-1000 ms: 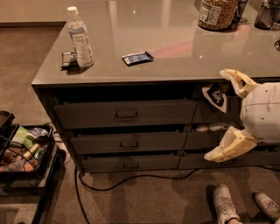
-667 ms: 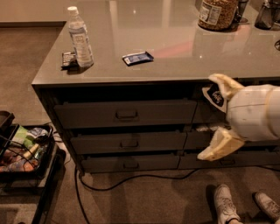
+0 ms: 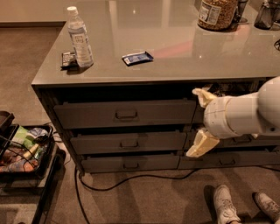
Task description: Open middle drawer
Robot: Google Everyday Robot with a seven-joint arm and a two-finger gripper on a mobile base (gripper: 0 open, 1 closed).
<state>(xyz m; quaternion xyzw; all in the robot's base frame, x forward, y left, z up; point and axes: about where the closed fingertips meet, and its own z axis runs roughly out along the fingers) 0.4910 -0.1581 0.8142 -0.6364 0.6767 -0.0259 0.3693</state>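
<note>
The counter's left column holds three dark-grey drawers. The middle drawer (image 3: 100,143) is shut, with a small loop handle (image 3: 128,143) at its centre. Above it is a taller top drawer (image 3: 87,115), and below it a slim bottom drawer (image 3: 105,163). My gripper (image 3: 197,121) hangs in front of the seam between the left and right drawer columns, to the right of the middle drawer's handle and apart from it. It is open wide: one cream finger (image 3: 202,95) points up-left, and the other (image 3: 199,145) points down-left. Nothing is between them.
On the grey countertop (image 3: 175,52) stand a water bottle (image 3: 80,38), a blue packet (image 3: 137,57), a dark packet (image 3: 68,59) and a jar (image 3: 215,13). A snack cart (image 3: 22,153) stands at the left. A black cable (image 3: 131,178) crosses the floor. Someone's shoes (image 3: 225,204) are at bottom right.
My arm and gripper have shifted left along the drawer fronts, toward the left column. The drawers have not moved.
</note>
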